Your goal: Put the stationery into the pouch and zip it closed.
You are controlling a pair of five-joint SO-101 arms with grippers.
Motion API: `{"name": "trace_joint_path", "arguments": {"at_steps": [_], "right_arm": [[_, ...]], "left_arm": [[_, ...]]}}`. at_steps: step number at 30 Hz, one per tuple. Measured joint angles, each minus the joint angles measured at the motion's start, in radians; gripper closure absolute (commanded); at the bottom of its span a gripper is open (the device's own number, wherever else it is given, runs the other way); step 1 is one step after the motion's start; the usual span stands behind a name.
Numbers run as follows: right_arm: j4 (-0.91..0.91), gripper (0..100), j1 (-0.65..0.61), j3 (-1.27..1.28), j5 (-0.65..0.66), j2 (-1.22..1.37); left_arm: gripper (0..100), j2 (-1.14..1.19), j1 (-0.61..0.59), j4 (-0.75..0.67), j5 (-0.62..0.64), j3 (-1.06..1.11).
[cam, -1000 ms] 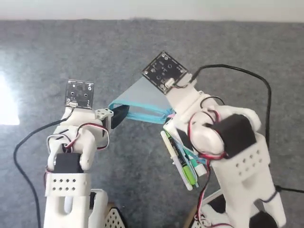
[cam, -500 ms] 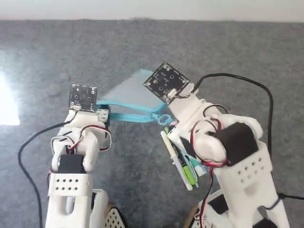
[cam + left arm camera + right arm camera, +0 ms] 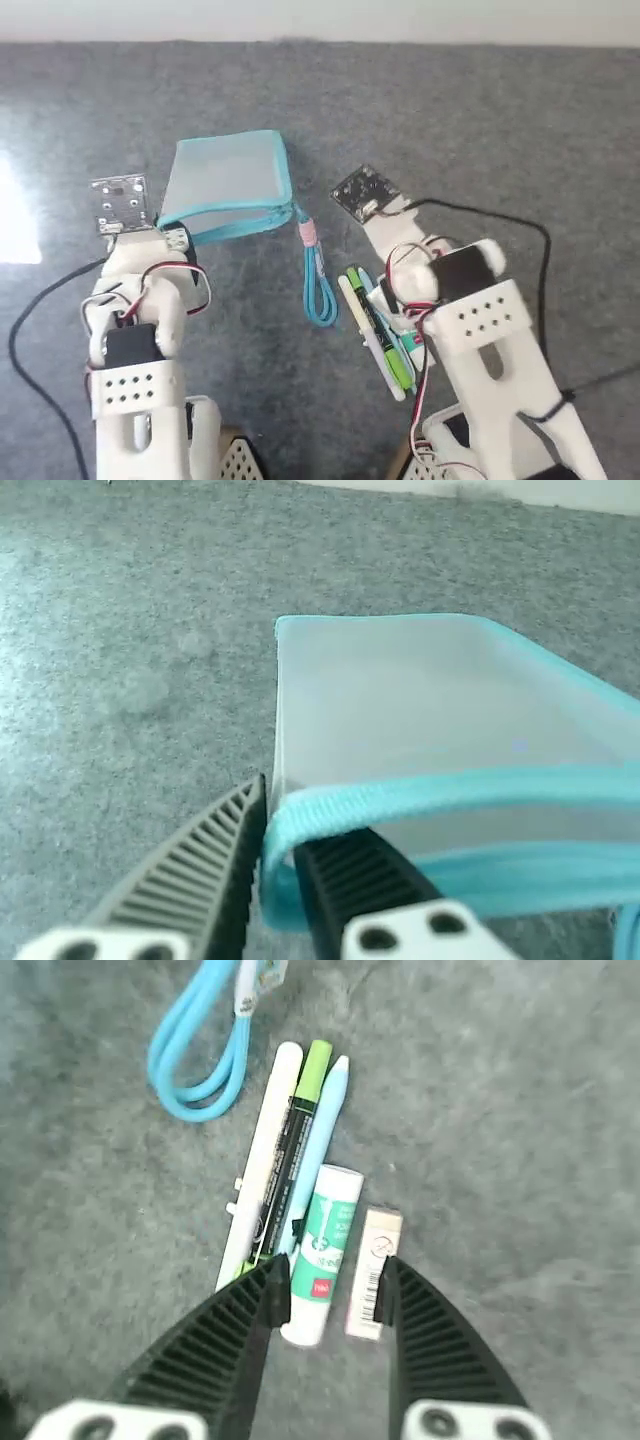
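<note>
No print can be read. The glue stick (image 3: 322, 1250), in the lower middle of the right wrist view, bears a green-and-white label with a small red patch, its lettering too small to make out. The eraser (image 3: 372, 1272) just beside it carries a barcode. The green marker (image 3: 297, 1150) has pale, illegible lettering along its dark barrel.

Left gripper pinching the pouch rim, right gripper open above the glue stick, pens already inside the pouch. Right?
No. The pens are not in the pouch; the right wrist view shows them on the table beside the glue stick. The left gripper does pinch the pouch rim; the right gripper is open above the glue stick.
</note>
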Motion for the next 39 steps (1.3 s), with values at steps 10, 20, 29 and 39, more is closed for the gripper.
{"name": "trace_joint_path", "arguments": {"at_steps": [10, 20, 29, 39], "right_arm": [[-0.181, 85.4, 0.014, 0.242, -0.021, 0.0], [-0.19, 85.0, 0.173, 0.288, 0.055, 0.0], [-0.164, 85.0, 0.272, 0.358, 0.213, 0.0], [-0.21, 85.0, 0.272, 0.44, 0.261, 0.0]], "left_arm": [[99, 0.0, 0.0, 0.002, 0.0, 0.015], [99, 0.0, 0.0, 0.002, 0.0, 0.015], [99, 0.0, 0.0, 0.002, -0.002, 0.028], [99, 0.0, 0.0, 0.002, -0.002, 0.028]]}}
